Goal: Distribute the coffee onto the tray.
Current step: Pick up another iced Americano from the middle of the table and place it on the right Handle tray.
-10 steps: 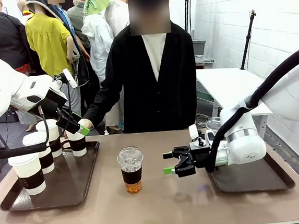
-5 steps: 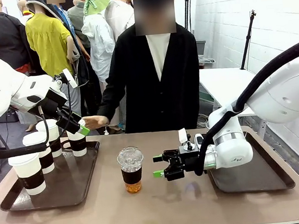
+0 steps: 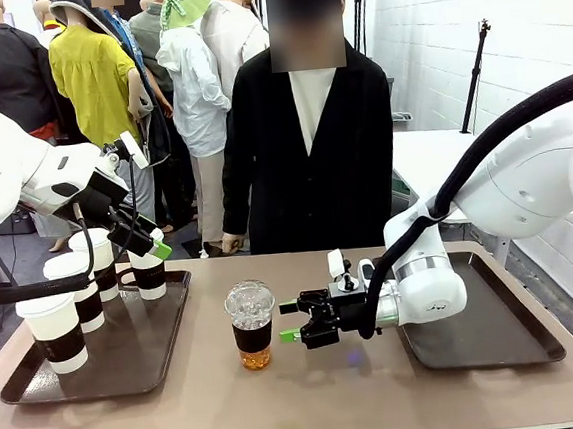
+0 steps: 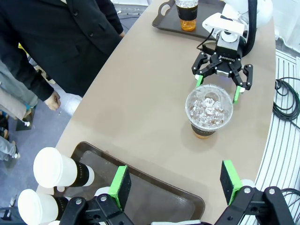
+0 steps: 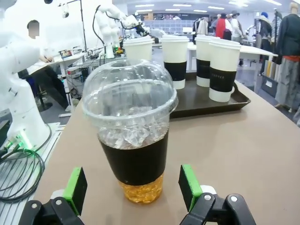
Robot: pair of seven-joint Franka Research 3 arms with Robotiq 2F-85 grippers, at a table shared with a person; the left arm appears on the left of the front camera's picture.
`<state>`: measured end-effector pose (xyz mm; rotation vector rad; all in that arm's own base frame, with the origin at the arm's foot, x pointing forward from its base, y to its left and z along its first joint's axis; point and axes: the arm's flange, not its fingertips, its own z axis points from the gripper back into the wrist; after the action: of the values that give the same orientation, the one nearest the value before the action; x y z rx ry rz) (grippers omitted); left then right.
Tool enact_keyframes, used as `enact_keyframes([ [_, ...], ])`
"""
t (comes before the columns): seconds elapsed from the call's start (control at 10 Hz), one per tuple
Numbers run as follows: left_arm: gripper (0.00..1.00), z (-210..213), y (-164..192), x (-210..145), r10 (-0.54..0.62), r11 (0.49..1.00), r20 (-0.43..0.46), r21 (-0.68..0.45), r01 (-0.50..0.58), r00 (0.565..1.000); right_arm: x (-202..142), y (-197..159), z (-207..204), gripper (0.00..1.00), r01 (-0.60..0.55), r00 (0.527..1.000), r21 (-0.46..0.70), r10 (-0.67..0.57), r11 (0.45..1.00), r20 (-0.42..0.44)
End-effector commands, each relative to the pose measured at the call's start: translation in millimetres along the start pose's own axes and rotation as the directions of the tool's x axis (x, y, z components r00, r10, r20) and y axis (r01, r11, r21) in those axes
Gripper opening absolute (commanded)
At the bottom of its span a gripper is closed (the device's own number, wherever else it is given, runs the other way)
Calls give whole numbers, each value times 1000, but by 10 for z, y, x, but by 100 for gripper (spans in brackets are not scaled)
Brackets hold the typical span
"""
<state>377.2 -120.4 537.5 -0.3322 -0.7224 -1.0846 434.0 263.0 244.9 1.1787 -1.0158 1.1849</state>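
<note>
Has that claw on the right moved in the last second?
Yes. The right gripper slid away from the right tray, closer to the iced drink.

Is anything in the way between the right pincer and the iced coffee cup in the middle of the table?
No, nothing visible is in the way. The open right pincer points straight at the iced coffee cup, with just bare table between them.
</note>
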Motion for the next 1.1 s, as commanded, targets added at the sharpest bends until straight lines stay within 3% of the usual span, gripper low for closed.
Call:
enact_keyframes([
  [0.0,100,8,17,-18,-5,1000,0,-7,5,1000,-37,-52,-118,100,1,1000,-63,1,998,22],
  [1.0,100,8,17,-18,-5,1000,0,-7,5,1000,-120,-108,-323,100,15,1000,-22,-14,1000,22],
])
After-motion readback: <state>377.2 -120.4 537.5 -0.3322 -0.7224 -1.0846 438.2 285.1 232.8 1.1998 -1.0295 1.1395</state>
